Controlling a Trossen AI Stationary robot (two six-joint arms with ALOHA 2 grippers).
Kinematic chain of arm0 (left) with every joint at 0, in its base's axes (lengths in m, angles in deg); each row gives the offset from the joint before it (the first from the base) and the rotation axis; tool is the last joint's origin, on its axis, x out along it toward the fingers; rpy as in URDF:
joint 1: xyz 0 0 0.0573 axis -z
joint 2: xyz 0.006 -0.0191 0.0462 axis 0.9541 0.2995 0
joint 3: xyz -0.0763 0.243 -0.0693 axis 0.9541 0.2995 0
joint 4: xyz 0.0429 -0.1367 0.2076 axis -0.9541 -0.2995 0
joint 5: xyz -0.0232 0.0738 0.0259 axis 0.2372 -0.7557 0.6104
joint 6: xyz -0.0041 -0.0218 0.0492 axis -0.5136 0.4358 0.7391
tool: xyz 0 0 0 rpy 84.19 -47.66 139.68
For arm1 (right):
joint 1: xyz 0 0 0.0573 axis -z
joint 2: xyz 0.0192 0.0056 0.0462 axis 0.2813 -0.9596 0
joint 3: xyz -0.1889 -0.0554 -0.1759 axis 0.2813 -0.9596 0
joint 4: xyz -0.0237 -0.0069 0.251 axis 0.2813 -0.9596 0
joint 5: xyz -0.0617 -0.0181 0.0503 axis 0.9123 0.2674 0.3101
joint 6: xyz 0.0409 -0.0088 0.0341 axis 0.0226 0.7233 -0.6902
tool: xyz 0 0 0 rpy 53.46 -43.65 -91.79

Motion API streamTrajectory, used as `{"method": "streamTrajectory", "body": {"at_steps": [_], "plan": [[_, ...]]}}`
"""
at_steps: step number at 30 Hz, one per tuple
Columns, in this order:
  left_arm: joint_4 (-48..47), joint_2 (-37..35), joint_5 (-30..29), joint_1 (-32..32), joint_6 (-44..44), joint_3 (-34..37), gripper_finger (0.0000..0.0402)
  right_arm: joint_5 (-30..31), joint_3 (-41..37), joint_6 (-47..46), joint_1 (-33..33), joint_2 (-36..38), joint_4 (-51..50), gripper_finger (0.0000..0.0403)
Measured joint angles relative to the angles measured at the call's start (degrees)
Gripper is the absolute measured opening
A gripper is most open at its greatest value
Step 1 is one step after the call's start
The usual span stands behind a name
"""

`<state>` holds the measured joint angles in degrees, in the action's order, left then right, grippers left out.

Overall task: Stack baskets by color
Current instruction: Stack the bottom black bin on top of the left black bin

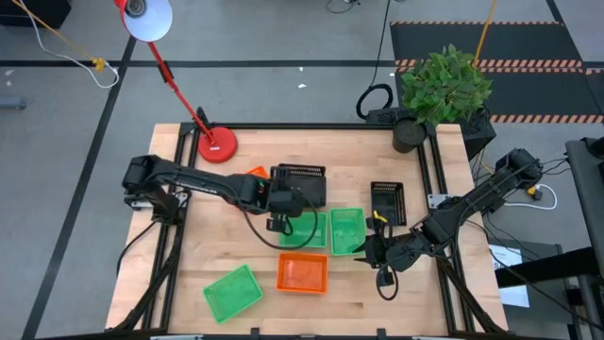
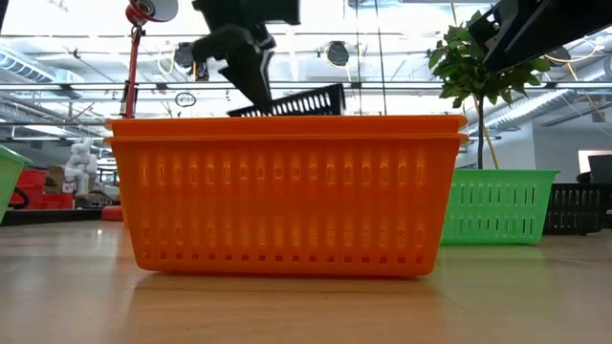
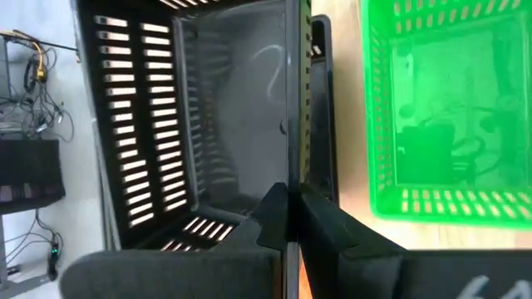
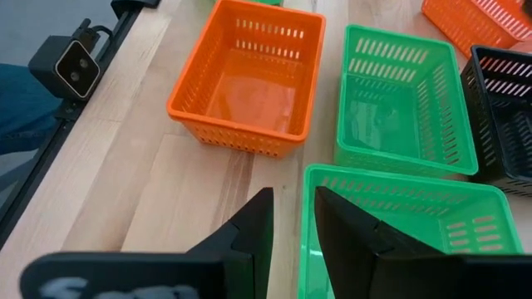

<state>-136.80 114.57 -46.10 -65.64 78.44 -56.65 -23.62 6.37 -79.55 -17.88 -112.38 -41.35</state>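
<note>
On table — three green baskets, two orange, two black.

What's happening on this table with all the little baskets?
Two robot arms are sorting small slotted plastic baskets by colour. The left gripper is shut on the rim of a black basket, holding it up off the wooden table. The right gripper hovers above a green basket, jaws apart. Another green basket and an orange basket sit loose at the front.

Two dark, slender jointed arms, black cables looped alongside, each pincer with matte black wedge-shaped fingers.
</note>
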Motion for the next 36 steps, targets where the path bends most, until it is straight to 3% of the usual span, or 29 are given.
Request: {"method": "streamTrajectory", "body": {"at_steps": [13, 31, 36], "plan": [[3.8, 7.4, 0.1, -0.8, -3.3, 0.0, 0.0017, 0.0, 0.0, -0.1, 0.0, 0.0, -0.1, 0.0086], [5.6, 9.9, 2.7, -3.2, -5.4, 0.1, 0.0022, 0.0, 0.0, 0.1, 0.0, 0.0, -0.1, 0.0086], [7.5, 9.8, 2.7, -3.2, -5.5, 0.1, 0.0057, 0.0, 0.0, 0.1, 0.0, 0.0, -0.1, 0.0086]]}}
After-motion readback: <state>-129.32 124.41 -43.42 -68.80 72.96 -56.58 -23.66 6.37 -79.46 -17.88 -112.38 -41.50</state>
